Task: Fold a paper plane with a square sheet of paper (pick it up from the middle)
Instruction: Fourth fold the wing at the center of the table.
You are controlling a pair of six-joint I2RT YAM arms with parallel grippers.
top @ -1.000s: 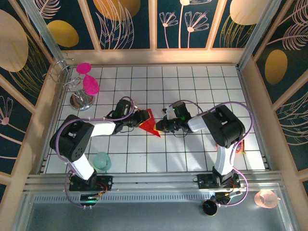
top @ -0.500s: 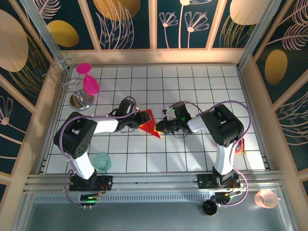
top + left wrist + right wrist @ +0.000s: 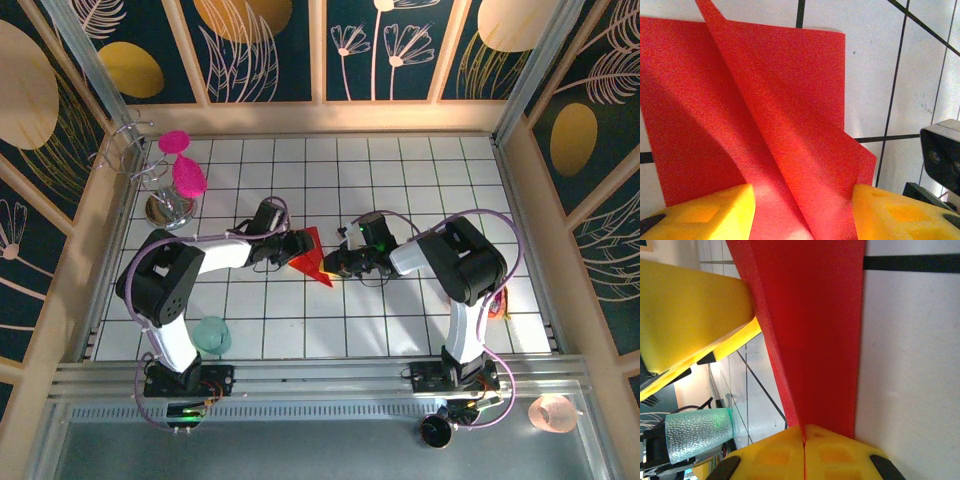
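The paper plane (image 3: pixel 312 257) looks mostly folded, its wings not yet pressed flat. The right gripper (image 3: pixel 804 432) pinches its ridge tight, while the left gripper (image 3: pixel 802 200) straddles it, jaws apart.

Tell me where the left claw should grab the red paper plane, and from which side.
Probably the raised centre ridge of the paper plane at its wide end, from the left, low: the flaps lie nearly flat, only the ridge stands up. The right claw pinches the narrow end.
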